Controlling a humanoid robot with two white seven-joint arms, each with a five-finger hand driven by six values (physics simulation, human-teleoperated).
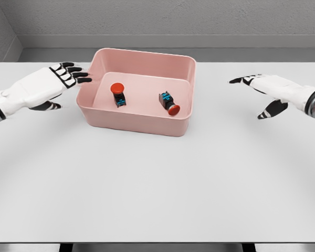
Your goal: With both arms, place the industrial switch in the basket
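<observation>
White table (157, 189): left hand (52, 84) (open-fingered) beside basket (139, 118).

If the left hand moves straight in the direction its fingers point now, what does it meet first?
Most likely the left wall of the pink basket: the left hand points right, its fingertips already near the rim.

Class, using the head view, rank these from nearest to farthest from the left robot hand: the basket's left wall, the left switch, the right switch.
From the left robot hand:
1. Basket's left wall, beside the fingertips.
2. Left switch, left half of the basket.
3. Right switch, right half.
</observation>
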